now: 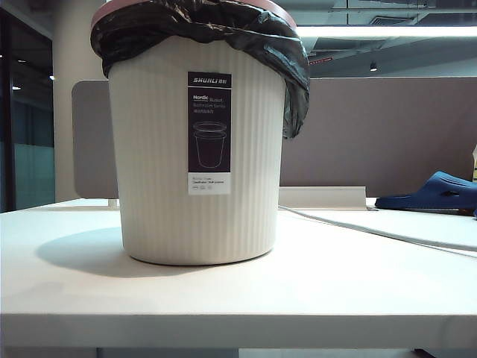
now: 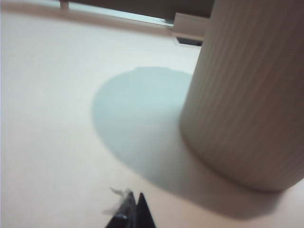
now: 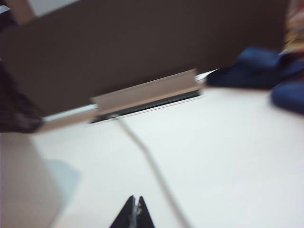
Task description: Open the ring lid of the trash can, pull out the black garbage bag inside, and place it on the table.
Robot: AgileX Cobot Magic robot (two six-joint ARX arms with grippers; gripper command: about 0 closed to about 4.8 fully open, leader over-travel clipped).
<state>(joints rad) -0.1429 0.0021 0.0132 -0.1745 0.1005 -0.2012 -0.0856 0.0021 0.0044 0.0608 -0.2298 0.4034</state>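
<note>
We're at step zero: nothing is touched yet. The trash can (image 1: 200,156) stands upright in the centre-left of the exterior frame on the table (image 1: 335,283), label facing the camera. The ring lid (image 1: 277,9) is seated on the mouth, visible only as a thin pink arc at the top edge of the frame. It pins the black garbage bag (image 1: 223,33), whose skirt is folded out over the rim and hangs lowest at the can's upper right.

Neither arm shows in the exterior frame. The left gripper (image 2: 134,209) sits at the bottom centre of its wrist frame, tips pinched together, holding nothing, low over the table with the can's ribbed wall at the right of that frame. The right gripper (image 3: 135,209) is likewise closed and empty at bottom centre of its frame. That frame is blurred; a cable (image 3: 152,166) runs up the table ahead of it, and a blue slipper (image 3: 256,66) lies at upper right.

Next move, as we judge it: both claws need to open and climb to rim height. One should catch the pink hoop's edge while the other steadies the can. The main risk is tipping the can while prying.
</note>
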